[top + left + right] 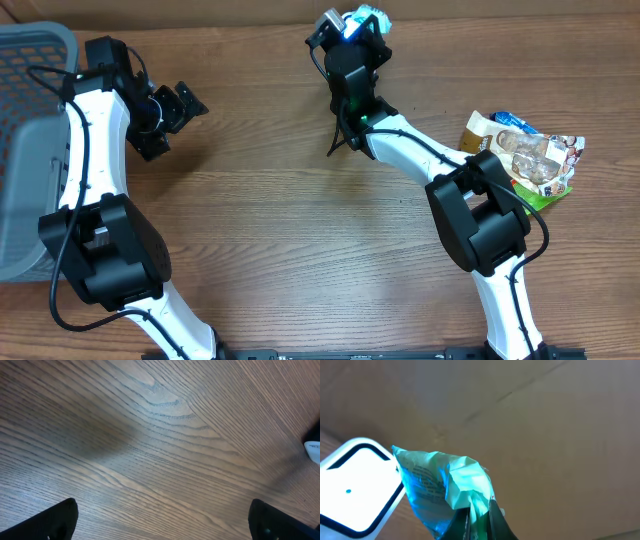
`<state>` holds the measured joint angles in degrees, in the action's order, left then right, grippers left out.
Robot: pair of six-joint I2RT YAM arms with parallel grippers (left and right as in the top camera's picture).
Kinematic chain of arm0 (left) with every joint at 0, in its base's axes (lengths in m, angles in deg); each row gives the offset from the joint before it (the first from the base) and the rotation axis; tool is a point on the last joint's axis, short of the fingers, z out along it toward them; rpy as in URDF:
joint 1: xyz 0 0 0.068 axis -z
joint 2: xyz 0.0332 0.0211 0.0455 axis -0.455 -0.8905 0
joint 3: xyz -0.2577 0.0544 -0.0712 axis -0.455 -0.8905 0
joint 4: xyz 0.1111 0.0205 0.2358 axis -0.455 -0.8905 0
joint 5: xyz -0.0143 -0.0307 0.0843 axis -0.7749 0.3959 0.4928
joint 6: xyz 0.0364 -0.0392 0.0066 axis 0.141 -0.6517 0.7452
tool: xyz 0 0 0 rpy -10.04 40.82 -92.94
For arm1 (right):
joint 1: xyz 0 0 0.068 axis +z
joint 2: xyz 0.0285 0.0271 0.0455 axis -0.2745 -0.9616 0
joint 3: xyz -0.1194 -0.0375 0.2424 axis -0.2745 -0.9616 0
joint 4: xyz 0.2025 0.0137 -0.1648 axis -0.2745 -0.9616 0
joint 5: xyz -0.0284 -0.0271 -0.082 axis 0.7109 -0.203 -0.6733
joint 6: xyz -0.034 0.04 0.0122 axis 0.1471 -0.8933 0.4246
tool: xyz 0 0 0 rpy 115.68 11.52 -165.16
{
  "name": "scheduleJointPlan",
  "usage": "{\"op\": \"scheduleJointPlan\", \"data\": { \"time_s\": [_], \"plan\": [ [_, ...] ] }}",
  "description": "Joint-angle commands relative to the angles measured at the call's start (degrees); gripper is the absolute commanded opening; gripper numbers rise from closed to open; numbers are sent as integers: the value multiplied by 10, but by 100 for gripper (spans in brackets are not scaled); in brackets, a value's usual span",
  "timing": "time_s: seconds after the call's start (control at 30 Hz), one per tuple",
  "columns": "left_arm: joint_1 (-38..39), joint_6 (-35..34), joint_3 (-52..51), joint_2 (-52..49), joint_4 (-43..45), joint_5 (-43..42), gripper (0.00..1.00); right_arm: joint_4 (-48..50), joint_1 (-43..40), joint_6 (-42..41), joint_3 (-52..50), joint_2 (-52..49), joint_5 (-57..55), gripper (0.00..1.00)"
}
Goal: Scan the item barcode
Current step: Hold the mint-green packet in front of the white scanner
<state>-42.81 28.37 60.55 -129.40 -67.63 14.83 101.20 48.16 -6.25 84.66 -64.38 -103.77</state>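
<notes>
right hand [480,521] holds a teal packet [442,485] beside the white scanner [355,485] at the table's [280,210] far edge.
a grey basket [30,60] sits at the left edge, a heap of snack packets [530,155] on the right. the left hand [162,510] hovers over the wood, spread wide, holding nothing. farther off, the right arm [410,150] stretches out, its hand clenched on the crumpled packet.

Bare table [280,220] mid-way — basket [30,150] crowds the left, packets [525,155] the right.
</notes>
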Motion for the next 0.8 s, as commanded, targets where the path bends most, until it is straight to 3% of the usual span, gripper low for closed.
{"op": "scheduleJointPlan", "data": {
  "time_s": [0.0,0.3,0.5,0.77],
  "plan": [
    [1,-8,5,6,0,3,100,9,3,15,4,-6,28,4],
    [1,-8,5,6,0,3,100,41,-2,30,4,-33,76,4],
    [1,-8,5,6,0,3,100,156,-21,90,4,-57,60,4],
    [1,-8,5,6,0,3,100,147,-27,90,4,-59,59,4]
  ]
}}
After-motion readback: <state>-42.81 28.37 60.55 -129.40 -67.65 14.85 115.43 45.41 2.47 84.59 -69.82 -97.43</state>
